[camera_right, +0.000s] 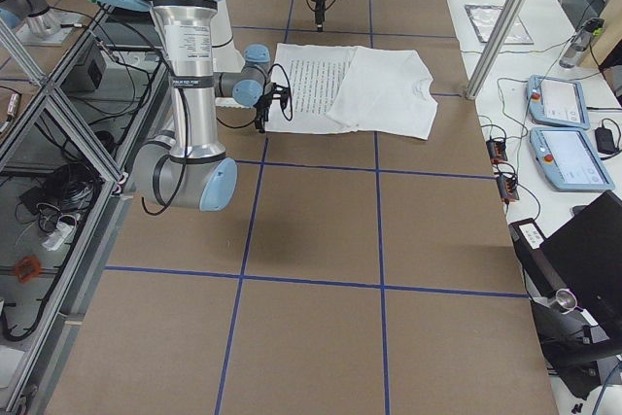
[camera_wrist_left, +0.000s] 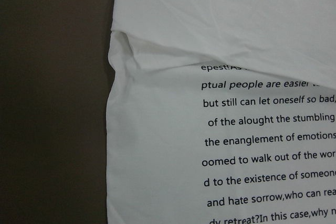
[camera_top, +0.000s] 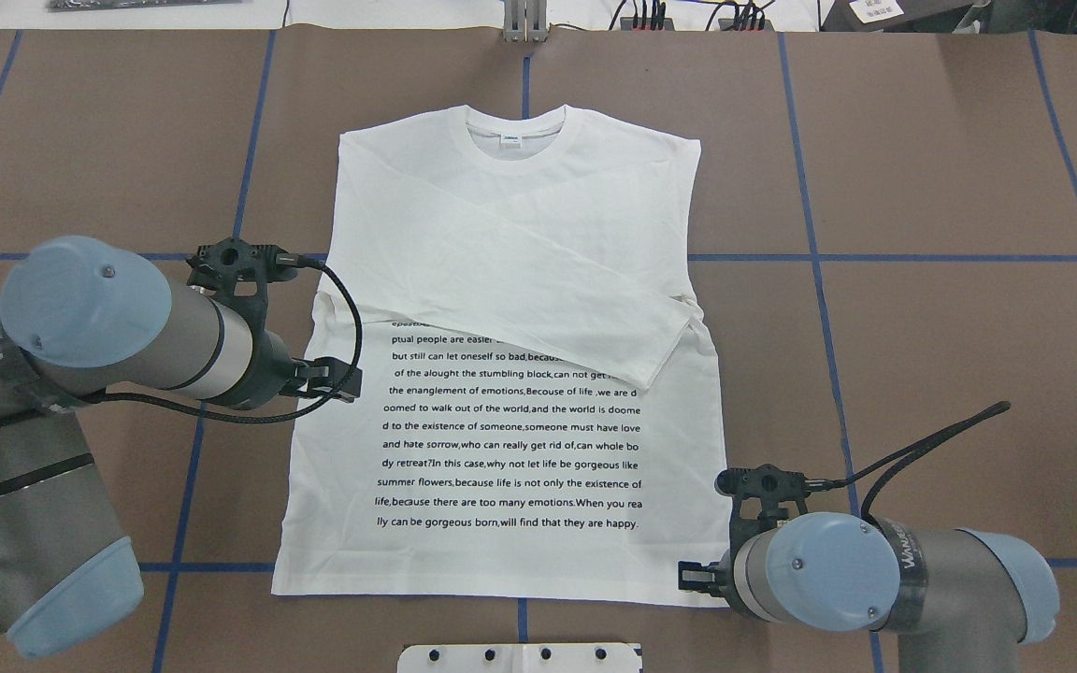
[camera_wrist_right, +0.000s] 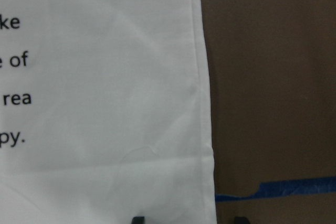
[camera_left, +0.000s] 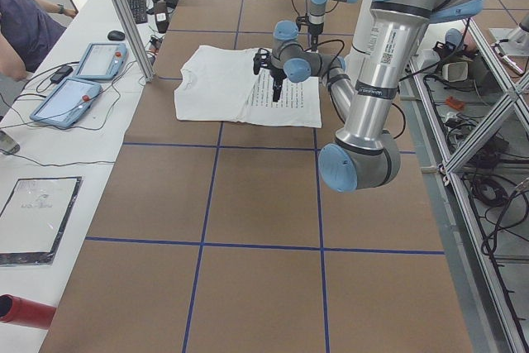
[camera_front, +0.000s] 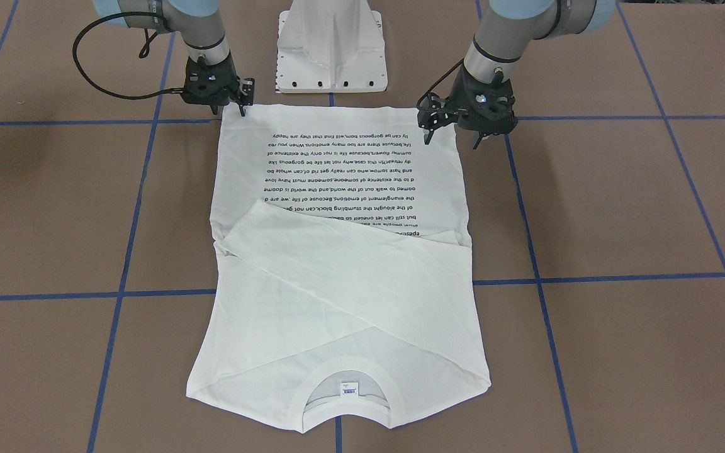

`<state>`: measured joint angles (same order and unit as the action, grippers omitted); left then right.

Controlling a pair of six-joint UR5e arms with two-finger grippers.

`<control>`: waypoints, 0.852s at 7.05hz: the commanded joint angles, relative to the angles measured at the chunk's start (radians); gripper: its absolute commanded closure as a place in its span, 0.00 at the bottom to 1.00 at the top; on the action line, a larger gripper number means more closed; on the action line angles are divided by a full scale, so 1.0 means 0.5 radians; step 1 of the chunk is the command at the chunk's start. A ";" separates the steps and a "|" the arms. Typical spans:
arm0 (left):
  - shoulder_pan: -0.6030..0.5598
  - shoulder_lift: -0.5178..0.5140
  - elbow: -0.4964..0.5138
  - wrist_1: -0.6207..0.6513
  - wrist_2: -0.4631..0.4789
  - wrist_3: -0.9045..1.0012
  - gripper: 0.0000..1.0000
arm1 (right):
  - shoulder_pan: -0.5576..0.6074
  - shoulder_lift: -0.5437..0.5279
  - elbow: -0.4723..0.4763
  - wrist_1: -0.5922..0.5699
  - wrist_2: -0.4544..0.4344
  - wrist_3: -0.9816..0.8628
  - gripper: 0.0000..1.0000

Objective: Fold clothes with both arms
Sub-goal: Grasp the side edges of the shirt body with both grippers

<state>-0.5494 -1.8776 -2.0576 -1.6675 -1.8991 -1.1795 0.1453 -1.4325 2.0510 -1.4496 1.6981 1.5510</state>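
The white long-sleeved T-shirt (camera_front: 337,283) lies flat on the brown table, collar away from the robot and both sleeves folded across the chest above the black text (camera_top: 510,439). My right gripper (camera_front: 229,111) is low at the hem's corner on the robot's right; in its wrist view the two fingertips (camera_wrist_right: 137,219) stand apart with the shirt's corner (camera_wrist_right: 205,203) between them, open. My left gripper (camera_front: 452,137) hovers open above the shirt's left side edge (camera_wrist_left: 113,129), holding nothing. Its fingers do not show in the left wrist view.
The white pedestal base (camera_front: 331,50) stands just behind the hem, between the arms. Blue tape lines (camera_top: 875,257) grid the brown table. A side table with tablets (camera_left: 78,80) and a seated person (camera_left: 25,31) lies beyond the collar end.
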 commanded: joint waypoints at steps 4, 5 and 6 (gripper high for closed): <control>0.000 -0.003 0.001 0.000 0.000 0.003 0.00 | -0.011 0.000 0.015 0.003 0.000 0.003 1.00; 0.000 -0.003 -0.002 0.000 0.000 0.000 0.00 | -0.005 0.000 0.034 0.003 -0.003 0.003 1.00; 0.000 0.000 0.001 0.000 0.000 0.000 0.00 | -0.002 0.000 0.058 0.006 -0.003 0.003 1.00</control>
<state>-0.5492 -1.8786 -2.0576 -1.6674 -1.8991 -1.1792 0.1421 -1.4326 2.0670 -1.4478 1.6971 1.5523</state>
